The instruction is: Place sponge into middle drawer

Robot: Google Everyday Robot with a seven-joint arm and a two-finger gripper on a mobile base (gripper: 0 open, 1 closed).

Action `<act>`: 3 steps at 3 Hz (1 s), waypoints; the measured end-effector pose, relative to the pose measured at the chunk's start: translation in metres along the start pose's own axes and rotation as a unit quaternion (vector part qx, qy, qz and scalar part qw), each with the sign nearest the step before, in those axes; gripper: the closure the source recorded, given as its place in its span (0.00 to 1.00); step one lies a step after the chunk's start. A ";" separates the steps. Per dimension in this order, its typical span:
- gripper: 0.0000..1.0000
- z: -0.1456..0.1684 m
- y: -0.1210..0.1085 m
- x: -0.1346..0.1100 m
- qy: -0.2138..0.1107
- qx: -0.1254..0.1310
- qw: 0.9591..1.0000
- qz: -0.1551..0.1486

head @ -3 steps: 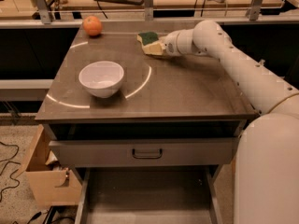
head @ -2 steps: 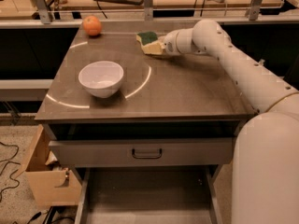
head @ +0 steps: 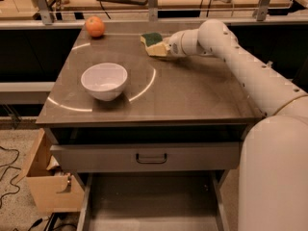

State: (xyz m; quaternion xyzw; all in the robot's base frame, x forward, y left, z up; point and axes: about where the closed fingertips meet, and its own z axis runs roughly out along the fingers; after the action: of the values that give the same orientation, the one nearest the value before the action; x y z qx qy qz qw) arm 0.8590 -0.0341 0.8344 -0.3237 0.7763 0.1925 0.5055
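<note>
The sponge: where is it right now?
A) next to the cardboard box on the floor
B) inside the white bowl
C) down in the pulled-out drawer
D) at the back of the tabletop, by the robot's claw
D: the sponge lies near the far edge of the tabletop, with the claw right beside it, well apart from the white bowl.
</note>
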 end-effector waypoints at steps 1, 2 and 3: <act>1.00 -0.029 0.012 -0.026 0.031 0.000 0.999 -0.024; 1.00 -0.082 0.031 -0.064 0.063 0.013 0.996 -0.057; 1.00 -0.120 0.047 -0.087 0.083 0.026 0.993 -0.080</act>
State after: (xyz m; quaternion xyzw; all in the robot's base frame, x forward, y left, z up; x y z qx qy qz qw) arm 0.7714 -0.0493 0.9618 -0.3867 0.7915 0.1040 0.4616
